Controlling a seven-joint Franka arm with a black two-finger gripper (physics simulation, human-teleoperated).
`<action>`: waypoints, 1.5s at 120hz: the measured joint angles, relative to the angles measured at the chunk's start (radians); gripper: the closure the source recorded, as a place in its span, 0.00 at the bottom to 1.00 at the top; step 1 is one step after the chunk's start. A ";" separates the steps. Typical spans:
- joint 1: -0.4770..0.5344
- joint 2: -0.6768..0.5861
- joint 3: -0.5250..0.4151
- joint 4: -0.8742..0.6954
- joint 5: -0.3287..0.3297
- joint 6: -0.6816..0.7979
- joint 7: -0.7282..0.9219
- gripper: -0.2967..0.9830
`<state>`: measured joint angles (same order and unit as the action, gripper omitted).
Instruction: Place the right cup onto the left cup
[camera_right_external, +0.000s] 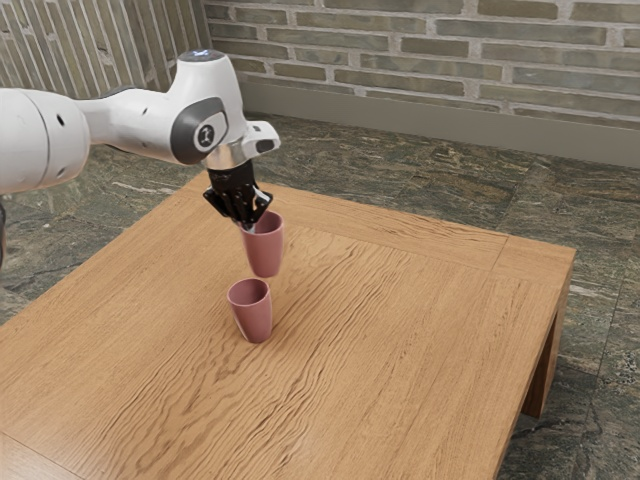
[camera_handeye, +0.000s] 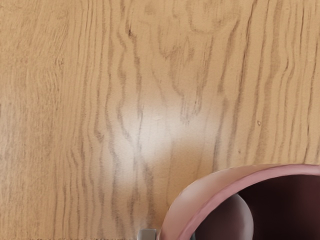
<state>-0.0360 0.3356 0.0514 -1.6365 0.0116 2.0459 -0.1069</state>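
The jaws are clamped on the far cup (camera_right_external: 266, 253) at its rim. Toward the exterior camera stands the near cup (camera_right_external: 254, 318), probably the way to carry.

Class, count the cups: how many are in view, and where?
2: one cup at the end effector, the other cup on the table, nearer the exterior camera.

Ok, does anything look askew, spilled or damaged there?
Nothing stands out: the tapered pink cup at the black two-finger gripper and the matching pink cup both look upright and undamaged; no spill shows on the wooden table.
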 joint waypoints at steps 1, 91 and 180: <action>0.001 -0.001 0.001 -0.001 0.000 0.000 0.000 0.85; 0.036 -0.080 0.000 -0.122 -0.038 0.009 0.021 0.85; 0.029 -0.138 -0.006 -0.257 -0.054 0.058 -0.024 0.76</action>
<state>-0.0075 0.1972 0.0450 -1.8933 -0.0426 2.1038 -0.1313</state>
